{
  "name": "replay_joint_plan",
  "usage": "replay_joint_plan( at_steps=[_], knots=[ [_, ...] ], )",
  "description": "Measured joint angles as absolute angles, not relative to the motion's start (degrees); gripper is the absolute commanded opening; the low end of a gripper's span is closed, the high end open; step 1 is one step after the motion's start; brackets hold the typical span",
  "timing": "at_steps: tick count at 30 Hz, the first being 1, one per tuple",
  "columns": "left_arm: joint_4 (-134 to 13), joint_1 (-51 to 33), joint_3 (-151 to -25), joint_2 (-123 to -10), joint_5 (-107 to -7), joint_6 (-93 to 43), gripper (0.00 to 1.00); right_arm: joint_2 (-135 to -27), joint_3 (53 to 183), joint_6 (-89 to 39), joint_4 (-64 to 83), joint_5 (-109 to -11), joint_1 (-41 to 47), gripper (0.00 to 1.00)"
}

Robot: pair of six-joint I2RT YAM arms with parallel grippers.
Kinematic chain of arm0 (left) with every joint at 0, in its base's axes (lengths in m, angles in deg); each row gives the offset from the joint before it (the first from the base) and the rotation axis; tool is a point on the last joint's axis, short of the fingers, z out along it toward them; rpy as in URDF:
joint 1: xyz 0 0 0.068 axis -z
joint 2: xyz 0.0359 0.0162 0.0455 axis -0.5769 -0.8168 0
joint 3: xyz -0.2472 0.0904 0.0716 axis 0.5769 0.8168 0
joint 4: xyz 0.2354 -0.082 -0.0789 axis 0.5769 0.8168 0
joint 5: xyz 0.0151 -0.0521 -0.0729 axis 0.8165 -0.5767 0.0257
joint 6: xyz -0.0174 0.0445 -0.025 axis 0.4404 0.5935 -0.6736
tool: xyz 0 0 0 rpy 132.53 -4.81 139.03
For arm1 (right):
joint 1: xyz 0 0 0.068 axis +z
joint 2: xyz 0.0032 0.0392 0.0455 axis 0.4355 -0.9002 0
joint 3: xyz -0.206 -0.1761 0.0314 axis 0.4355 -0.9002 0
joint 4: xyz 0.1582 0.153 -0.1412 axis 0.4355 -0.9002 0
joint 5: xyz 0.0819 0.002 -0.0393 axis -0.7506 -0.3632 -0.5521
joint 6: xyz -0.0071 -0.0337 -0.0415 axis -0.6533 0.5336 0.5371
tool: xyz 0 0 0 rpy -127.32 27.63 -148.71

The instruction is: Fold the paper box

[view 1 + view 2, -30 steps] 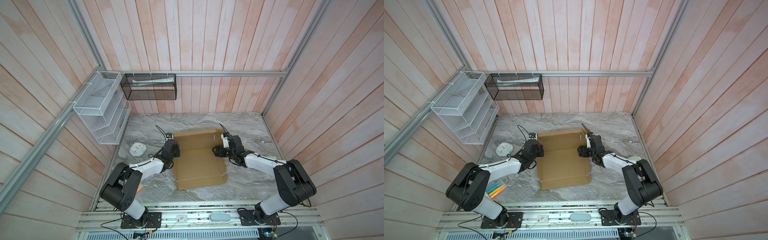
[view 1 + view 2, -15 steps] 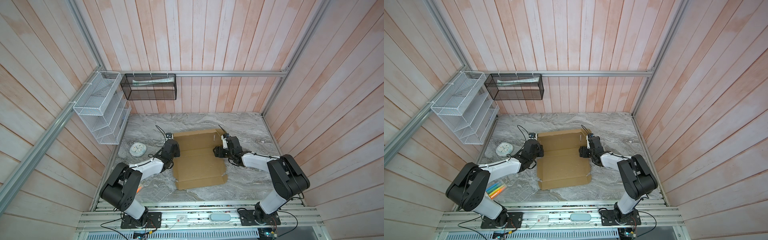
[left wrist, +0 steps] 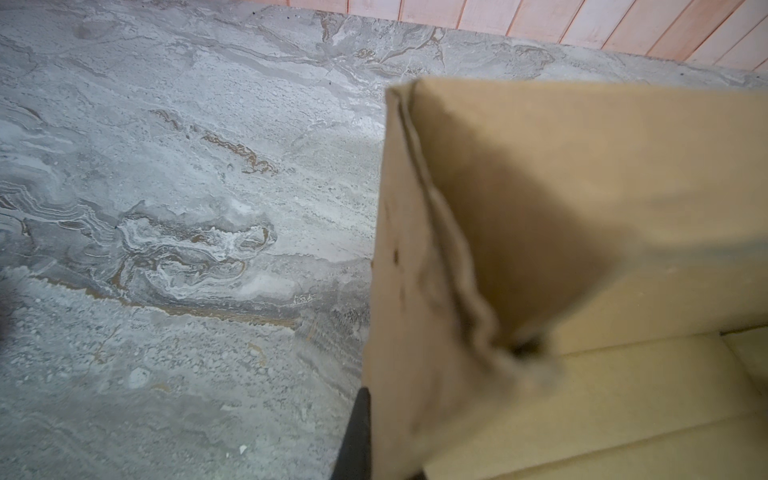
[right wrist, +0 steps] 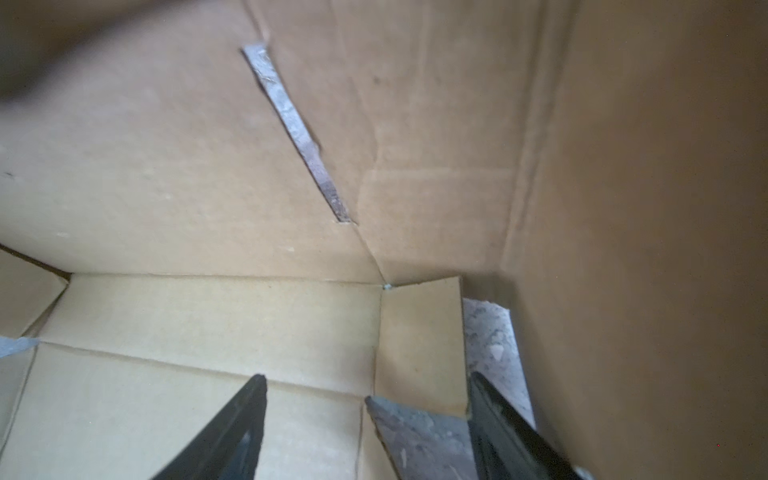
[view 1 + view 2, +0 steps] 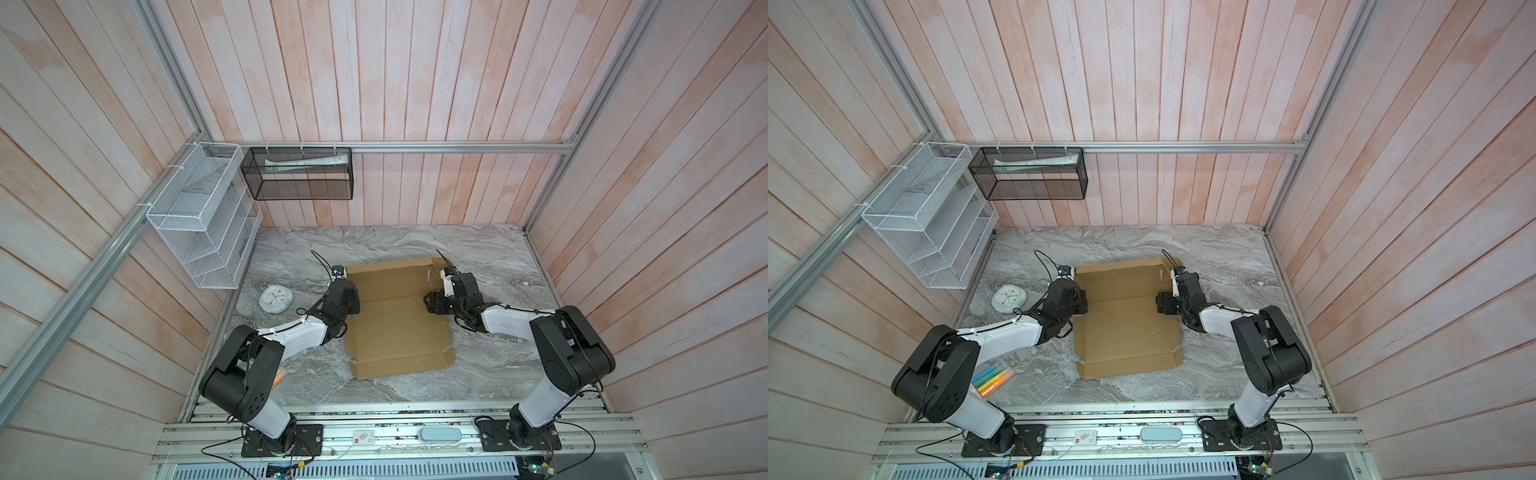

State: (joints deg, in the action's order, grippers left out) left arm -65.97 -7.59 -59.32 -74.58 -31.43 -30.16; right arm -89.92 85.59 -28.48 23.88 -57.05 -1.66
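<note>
The paper box (image 5: 397,328) (image 5: 1125,332) is a brown die-cut cardboard sheet spread on the marble table in both top views. My left gripper (image 5: 351,305) (image 5: 1079,305) is at the sheet's left edge, shut on a side flap (image 3: 415,291) that stands raised and meets another panel at a corner. One black finger (image 3: 357,432) shows against that flap; the other is hidden behind it. At the sheet's right edge my right gripper (image 5: 430,300) (image 5: 1163,302) (image 4: 368,395) is open, its fingers spanning a small tab (image 4: 419,345) without gripping it. A slot (image 4: 297,133) is cut in the panel beyond.
A small round white clock (image 5: 275,299) lies left of the box. Coloured markers (image 5: 992,376) lie near the left arm's base. A white wire rack (image 5: 203,216) and a black mesh basket (image 5: 297,174) hang on the wooden walls that enclose the table.
The right arm's elbow has swung slightly inward while its gripper stayed at the box's right edge. The left arm and the flap it holds have not visibly moved.
</note>
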Motion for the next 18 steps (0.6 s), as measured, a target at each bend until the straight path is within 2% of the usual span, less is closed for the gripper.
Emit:
replay_joint_plan(
  at_steps=[9,18],
  knots=[
    [-66.0,-7.8,-59.3,-74.6,-32.1,-30.2,0.0,-88.6,85.6,-28.5,26.4,-60.0,-1.2,0.76],
    [-66.2,-7.9,-59.3,-74.6,-32.4,-30.2,0.0,-89.1,86.0,-29.0,27.2,-60.2,2.9,0.75]
  ],
)
